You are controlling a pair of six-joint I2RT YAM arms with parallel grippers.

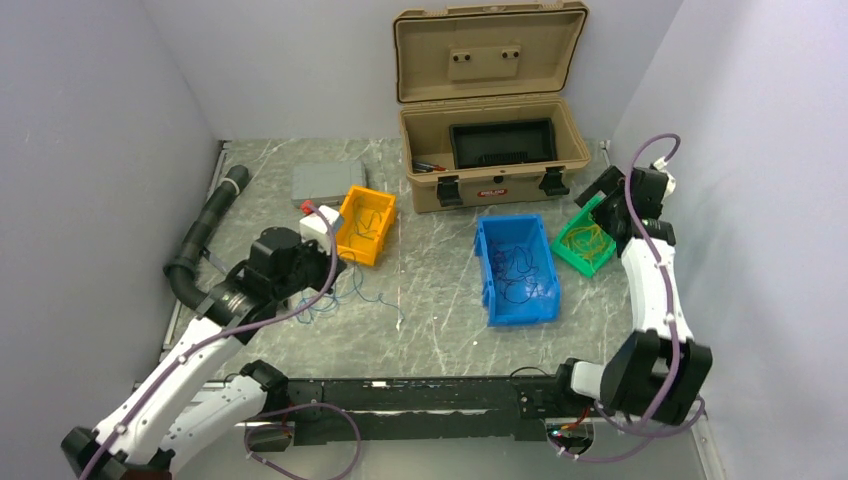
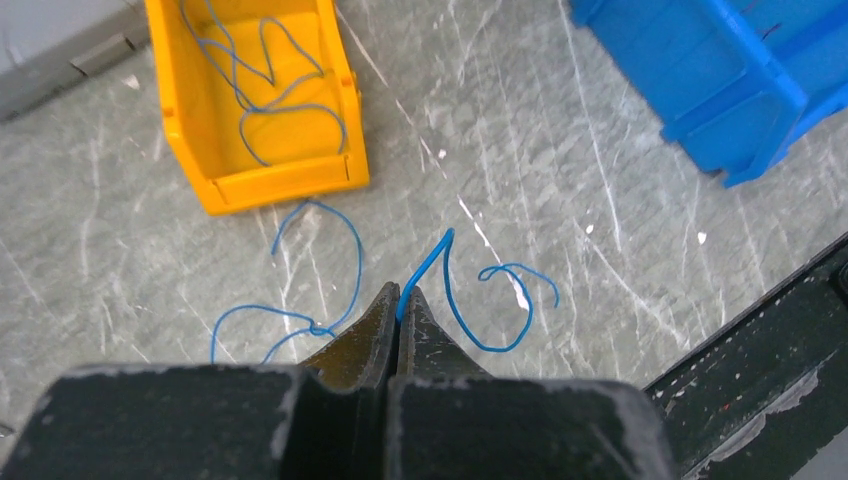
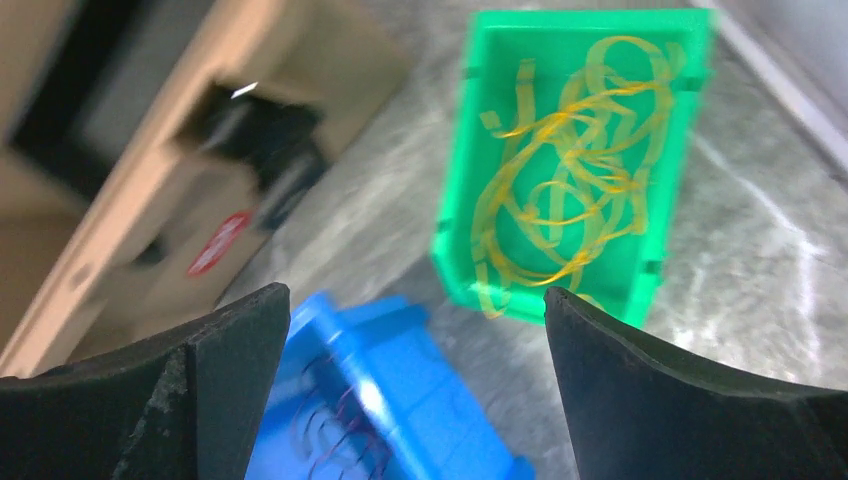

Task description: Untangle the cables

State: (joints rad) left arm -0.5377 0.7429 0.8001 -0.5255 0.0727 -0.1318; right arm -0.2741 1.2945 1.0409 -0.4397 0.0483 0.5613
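Observation:
My left gripper (image 2: 400, 300) is shut on the end of a thin blue cable (image 2: 455, 305), which curls down onto the table. More blue cable (image 2: 300, 320) lies loose to its left. In the top view this gripper (image 1: 335, 268) hovers just below the yellow bin (image 1: 352, 240), where other blue cables (image 2: 270, 90) lie. My right gripper (image 3: 415, 310) is open and holds nothing. It hangs above the green bin (image 3: 455, 250) of yellow cables (image 3: 570, 190). The blue bin (image 3: 440, 400) left of the green one holds dark cables (image 3: 340, 430).
An open tan toolbox (image 1: 490, 150) stands at the back. A grey box (image 1: 325, 180) sits beside the yellow bin. A black corrugated hose (image 1: 205, 235) runs along the left wall. A black rail (image 1: 400, 405) lines the near edge.

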